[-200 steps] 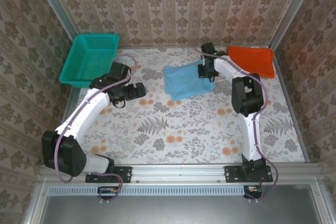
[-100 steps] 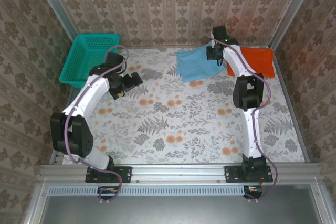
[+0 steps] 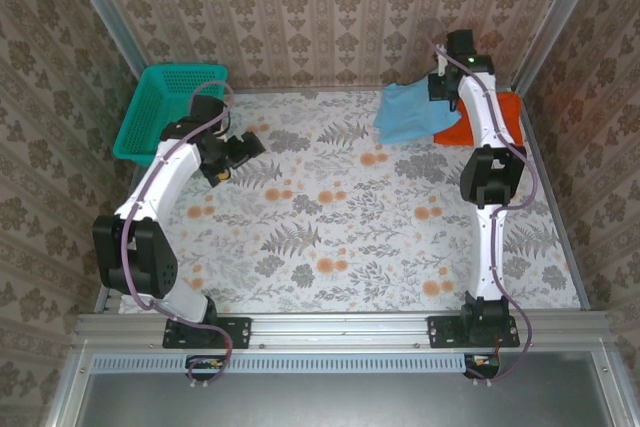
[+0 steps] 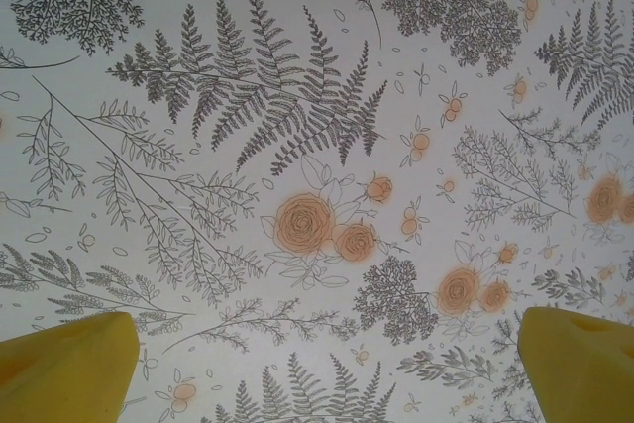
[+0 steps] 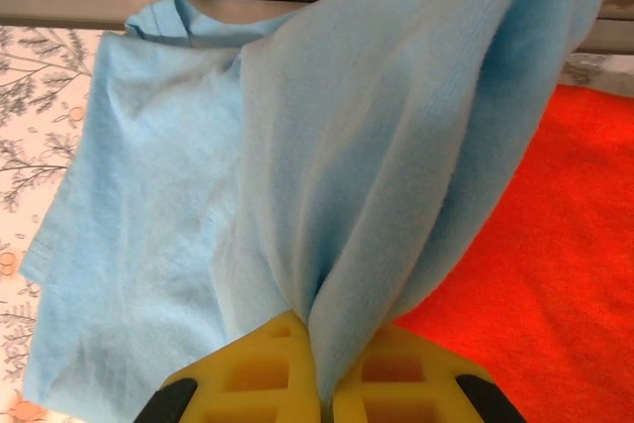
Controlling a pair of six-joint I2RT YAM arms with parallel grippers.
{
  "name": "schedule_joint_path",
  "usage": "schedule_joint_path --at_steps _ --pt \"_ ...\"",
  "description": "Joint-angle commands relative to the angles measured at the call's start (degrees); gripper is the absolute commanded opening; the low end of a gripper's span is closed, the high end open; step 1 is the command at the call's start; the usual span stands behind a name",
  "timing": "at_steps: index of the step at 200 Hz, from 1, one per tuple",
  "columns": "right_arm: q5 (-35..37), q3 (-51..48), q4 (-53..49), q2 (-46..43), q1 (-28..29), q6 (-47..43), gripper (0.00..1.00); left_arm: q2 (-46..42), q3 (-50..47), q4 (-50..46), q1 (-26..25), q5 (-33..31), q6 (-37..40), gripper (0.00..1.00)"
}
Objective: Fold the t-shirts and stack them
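Upper right of the top view: the right hand [image 3: 447, 87] pinches the blue shirt [image 3: 408, 115] shut-fingered, draped over the orange shirt [image 5: 555, 264] (partly covered). The left hand [image 3: 240, 147] gapes empty above the floral desk [image 3: 340, 237], between wallpapered walls [image 3: 330, 7].

One blue t-shirt [image 3: 405, 115], one orange t-shirt [image 3: 508, 112], and one teal basket [image 3: 160, 107].

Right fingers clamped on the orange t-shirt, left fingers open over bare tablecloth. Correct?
Not quite. The right fingers are shut on the light blue t-shirt, not the orange t-shirt, which lies ungripped behind it; the right wrist view shows this. The left fingers are open over the floral tablecloth, as you said.
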Motion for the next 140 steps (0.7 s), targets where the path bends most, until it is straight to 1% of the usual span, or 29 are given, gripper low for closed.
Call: schedule_joint_path --at_steps 1,56,140 --pt "-2.00 3.31 -4.35 -3.80 -1.59 -2.95 0.00 0.04 1.54 -1.50 0.87 0.66 1.09 1.00" --pt "-2.36 5.38 -3.74 -5.86 -1.80 -6.01 0.00 0.20 1.54 -2.10 1.54 0.23 0.56 1.00" --pt "-2.47 3.73 -4.77 -8.94 -4.39 -7.86 0.00 -0.18 0.27 -2.02 2.62 0.31 -0.07 1.00"
